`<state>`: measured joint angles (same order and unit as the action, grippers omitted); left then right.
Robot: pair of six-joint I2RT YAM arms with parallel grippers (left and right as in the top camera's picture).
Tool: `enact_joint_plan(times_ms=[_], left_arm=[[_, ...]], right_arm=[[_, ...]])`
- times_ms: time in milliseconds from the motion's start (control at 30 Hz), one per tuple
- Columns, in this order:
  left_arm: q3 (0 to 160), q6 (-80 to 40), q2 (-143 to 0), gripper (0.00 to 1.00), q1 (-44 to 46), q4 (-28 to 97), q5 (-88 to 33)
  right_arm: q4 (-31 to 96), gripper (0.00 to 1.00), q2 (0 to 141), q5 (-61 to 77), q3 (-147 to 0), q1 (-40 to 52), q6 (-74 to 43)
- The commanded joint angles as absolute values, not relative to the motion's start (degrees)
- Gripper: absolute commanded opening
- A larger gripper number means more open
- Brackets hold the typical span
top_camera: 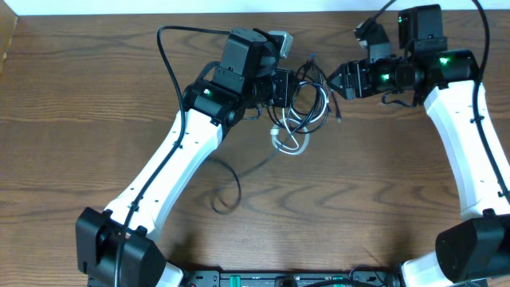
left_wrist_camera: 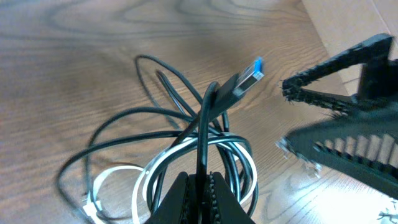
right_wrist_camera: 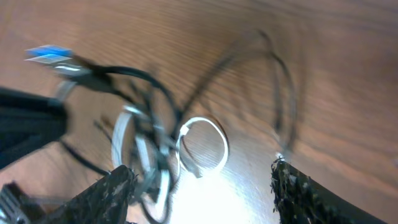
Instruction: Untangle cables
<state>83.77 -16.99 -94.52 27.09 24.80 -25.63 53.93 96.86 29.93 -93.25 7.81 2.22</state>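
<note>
Overhead, the cables (top_camera: 307, 108) hang as one knotted bundle above the far half of the wooden table (top_camera: 96, 104), right between the two arms. The left gripper (top_camera: 279, 88) is at the bundle's left edge. The right gripper (top_camera: 341, 80) is just beside its right edge, tips pointing at it. The white cable (top_camera: 291, 143) loops out of the bundle on the near side and hangs above the wood. A thin black strand (top_camera: 235, 187) trails from there toward the near edge, passing close by the left arm.

From the left wrist I can see the left gripper (left_wrist_camera: 199, 193) pinched fully together on a black cable (left_wrist_camera: 202, 137). That cable rises from between the fingers and ends in a plug (left_wrist_camera: 247, 78) with a blue tip, lifted off the table and tilted toward the right gripper. Below it, black loops and the white cable (left_wrist_camera: 155, 168) overlap in the air above the tabletop, and I cannot tell which strand passes over which.

From the right wrist the picture is blurred. Even so, the right gripper (right_wrist_camera: 202, 168) plainly has its fingers spread wide with nothing between them. The wood, a small white loop and some black strands show below the gap. The blue-tipped plug (right_wrist_camera: 50, 56) is up at the left of that view, apart from both fingers.
</note>
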Motion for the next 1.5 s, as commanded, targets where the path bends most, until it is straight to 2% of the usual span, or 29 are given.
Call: enact_joint_plan(times_ms=[0,400,500,600,767,900,1100,1467], left_arm=[[84.03,-19.88,-94.70,0.08,26.30,24.86,-27.03],[84.03,-20.29,-94.70,0.08,26.26,24.82,-27.03],[84.03,-20.27,-94.70,0.08,26.26,24.82,-26.98],[84.03,-20.25,-94.70,0.08,26.06,24.86,-26.33],[84.03,-20.25,-94.70,0.08,24.80,25.10,-25.93],[84.03,-20.27,-94.54,0.08,22.90,25.26,-25.98],[84.05,-19.97,-91.29,0.08,19.84,24.75,-25.89],[84.31,-19.59,-79.83,0.08,5.45,27.05,-23.77]], right_arm=[[53.08,0.70,96.77,34.72,-92.99,9.06,6.31],[51.35,0.68,100.66,34.22,-91.05,12.71,6.17],[49.87,0.55,103.68,28.49,-91.05,14.15,2.44],[49.06,0.46,106.85,16.47,-91.05,14.85,-5.26],[48.60,0.38,111.39,4.43,-91.05,13.85,-17.58],[48.88,0.25,113.19,4.23,-91.05,12.29,-20.12],[49.78,0.14,113.40,3.27,-91.05,10.31,-21.98],[52.12,0.01,113.40,4.91,-91.05,3.22,-21.17]])
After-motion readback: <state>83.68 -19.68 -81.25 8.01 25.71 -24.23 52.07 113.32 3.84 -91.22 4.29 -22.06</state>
